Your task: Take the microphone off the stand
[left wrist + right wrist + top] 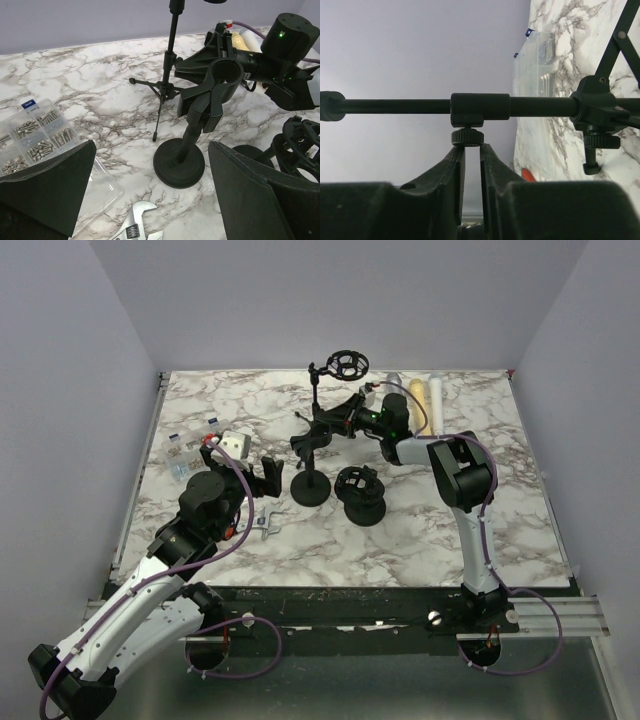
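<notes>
A black tripod stand [318,425] stands at the back centre with an empty-looking shock mount ring [348,364] on top. A round-base stand [311,487] with a black clip [223,75] is in front of it. I cannot make out a microphone on either. My right gripper [343,412] reaches left at the tripod. In its wrist view the jaws [472,147] have only a narrow gap and hold nothing. Their tips are just under a knurled knob [467,136] on the pole. My left gripper [240,468] is wide open and empty, with the round base [178,162] ahead of it.
A second low stand with a shock mount [362,495] is right of the round base. A clear screw box [40,135] and a wrench [266,523] lie at the left. A beige cylinder [418,402] and a white roll [437,400] lie at the back right.
</notes>
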Tool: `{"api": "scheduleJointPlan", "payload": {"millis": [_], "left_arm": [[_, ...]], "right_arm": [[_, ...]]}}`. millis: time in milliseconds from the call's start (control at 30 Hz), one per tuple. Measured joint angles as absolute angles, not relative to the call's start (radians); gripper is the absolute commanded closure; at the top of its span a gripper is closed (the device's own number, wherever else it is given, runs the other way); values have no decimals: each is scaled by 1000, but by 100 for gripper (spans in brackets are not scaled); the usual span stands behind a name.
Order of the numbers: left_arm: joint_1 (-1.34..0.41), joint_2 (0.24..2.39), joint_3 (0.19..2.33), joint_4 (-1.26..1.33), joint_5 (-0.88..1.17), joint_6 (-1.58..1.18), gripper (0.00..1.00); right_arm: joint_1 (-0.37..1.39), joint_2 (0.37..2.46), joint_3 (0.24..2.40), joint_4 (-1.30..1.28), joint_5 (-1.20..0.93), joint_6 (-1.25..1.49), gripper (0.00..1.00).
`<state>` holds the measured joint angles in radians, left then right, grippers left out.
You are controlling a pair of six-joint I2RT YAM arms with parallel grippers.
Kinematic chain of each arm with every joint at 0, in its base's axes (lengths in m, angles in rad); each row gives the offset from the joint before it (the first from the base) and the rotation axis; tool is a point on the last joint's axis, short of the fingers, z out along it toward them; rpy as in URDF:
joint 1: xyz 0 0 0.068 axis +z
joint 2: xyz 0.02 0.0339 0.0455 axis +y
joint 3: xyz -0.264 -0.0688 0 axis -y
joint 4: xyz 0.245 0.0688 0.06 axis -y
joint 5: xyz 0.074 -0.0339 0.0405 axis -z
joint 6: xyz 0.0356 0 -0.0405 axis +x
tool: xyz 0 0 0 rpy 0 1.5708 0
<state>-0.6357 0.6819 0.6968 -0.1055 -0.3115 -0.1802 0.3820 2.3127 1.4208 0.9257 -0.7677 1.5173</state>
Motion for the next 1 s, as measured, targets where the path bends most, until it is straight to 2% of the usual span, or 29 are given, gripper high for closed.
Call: {"api": "scheduleJointPlan", "payload": {"millis": [100, 133, 367, 533, 700, 767, 1000], "left_arm": [[-636, 682, 697, -105, -304, -181, 1], [-636, 682, 697, -105, -303, -180, 2], [-634, 682, 697, -105, -300, -181, 1], [-629, 683, 697, -104, -292, -185, 1], [-627, 691, 697, -102, -285, -188, 1], [-627, 692, 697, -102, -283, -188, 1], [-624, 692, 697, -101, -278, -189, 1]], "right_arm": [[382, 2313, 1434, 881, -761, 1473, 98], [382, 2313, 1437, 861, -752, 1454, 99], [382, 2296, 1435, 648, -666, 1253, 98], [382, 2246, 1392, 629, -651, 1211, 63], [382, 2231, 1356, 742, -652, 1295, 42], [382, 2231, 1341, 776, -649, 1328, 39], [386, 2231, 1308, 841, -603, 1400, 39]]}}
